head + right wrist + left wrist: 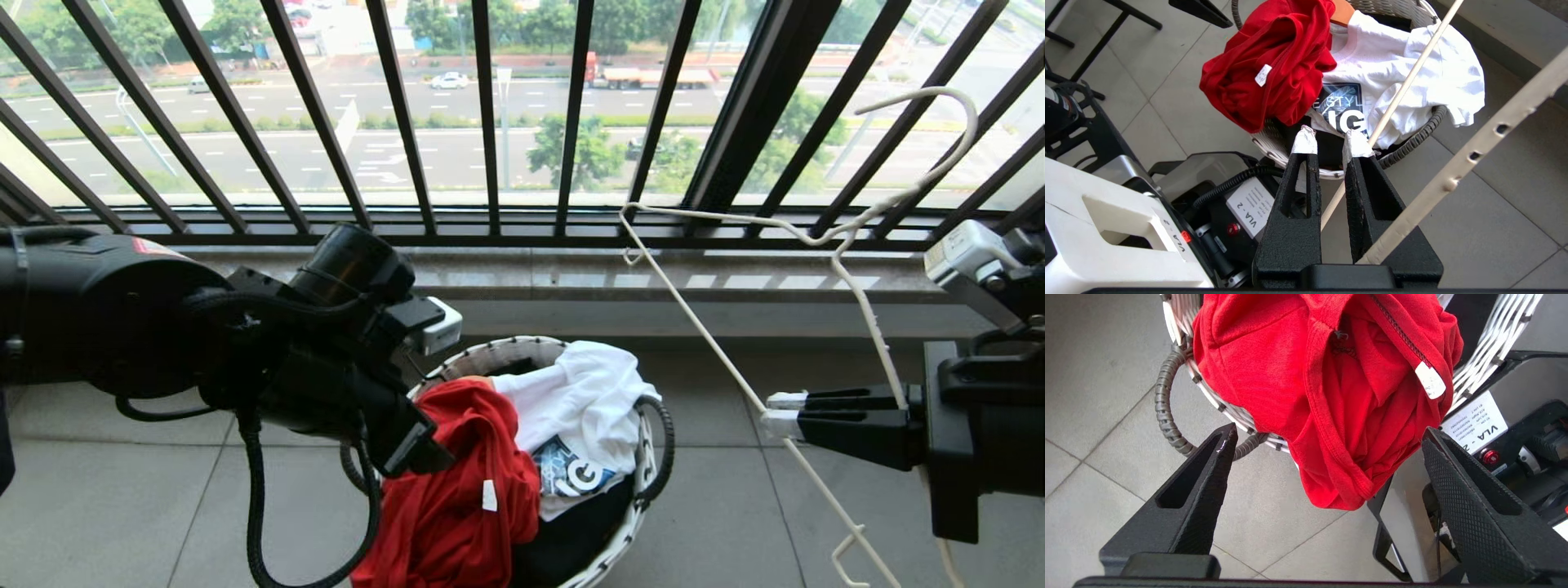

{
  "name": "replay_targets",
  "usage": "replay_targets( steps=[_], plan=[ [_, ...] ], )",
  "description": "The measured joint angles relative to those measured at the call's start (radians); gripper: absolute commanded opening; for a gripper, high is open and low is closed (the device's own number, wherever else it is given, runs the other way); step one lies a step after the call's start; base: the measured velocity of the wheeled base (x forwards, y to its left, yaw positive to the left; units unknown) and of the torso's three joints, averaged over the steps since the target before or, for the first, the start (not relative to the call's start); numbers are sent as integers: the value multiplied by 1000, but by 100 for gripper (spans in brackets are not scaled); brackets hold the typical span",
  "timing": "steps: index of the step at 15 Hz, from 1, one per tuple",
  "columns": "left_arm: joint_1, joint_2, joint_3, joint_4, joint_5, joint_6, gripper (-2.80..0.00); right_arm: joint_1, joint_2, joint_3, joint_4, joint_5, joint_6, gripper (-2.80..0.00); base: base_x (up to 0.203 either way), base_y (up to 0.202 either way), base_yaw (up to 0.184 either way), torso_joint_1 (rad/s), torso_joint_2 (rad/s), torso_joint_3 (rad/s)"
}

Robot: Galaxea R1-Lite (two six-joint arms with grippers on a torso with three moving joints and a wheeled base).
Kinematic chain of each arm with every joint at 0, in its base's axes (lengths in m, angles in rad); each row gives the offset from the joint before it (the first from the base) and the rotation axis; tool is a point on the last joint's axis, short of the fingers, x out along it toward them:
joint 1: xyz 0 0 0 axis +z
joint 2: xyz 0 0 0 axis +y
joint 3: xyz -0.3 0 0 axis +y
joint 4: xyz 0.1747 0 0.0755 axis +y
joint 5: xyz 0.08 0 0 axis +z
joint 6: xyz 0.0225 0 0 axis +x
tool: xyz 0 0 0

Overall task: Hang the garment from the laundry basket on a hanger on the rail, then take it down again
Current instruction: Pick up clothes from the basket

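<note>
beside the laundry basket [1180, 322], left hand [1327, 457] spread near garment [1331, 396]; right hand [1329, 141] pinching hanger [1400, 96]

White T-shirt [1404, 69] print: "STYLE", "IG" (partly hidden). Robot base label [1253, 208]: "VLA - 2".

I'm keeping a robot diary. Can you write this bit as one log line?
left gripper: open above shirt | shirt: draped over basket rim | right gripper: shut on hanger
</note>
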Motion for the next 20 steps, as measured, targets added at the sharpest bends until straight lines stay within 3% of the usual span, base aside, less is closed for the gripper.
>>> replay_targets(
  steps=[2, 5, 6, 18, 19, 20],
  plan=[
    [47, 13, -1, -3, -90, 126, 0, -4, 15, 1, -18, -13, -1, -280, 0, 0, 0, 0, 0, 0],
    [71, 56, 2, -56, -103, 159, 0, -5, 29, 4, -21, -13, -1, -280, 0, 0, 0, 0, 0, 0],
    [74, 68, 13, -99, -104, 158, -280, -6, 30, 5, -21, -13, -1, -280, 0, 0, 0, 0, 0, 0],
    [46, 68, 53, -144, -99, 160, -280, -6, 33, 5, -20, -13, -2, -280, 0, 0, 0, 0, 0, 0],
    [43, 83, 51, -146, -98, 160, 0, -6, 33, 5, -20, -13, -2, -280, 0, 0, 0, 0, 0, 0],
    [41, 91, 52, -147, -97, 161, 0, -6, 33, 5, -20, -13, -2, -280, 0, 0, 0, 0, 0, 0]
  ],
)
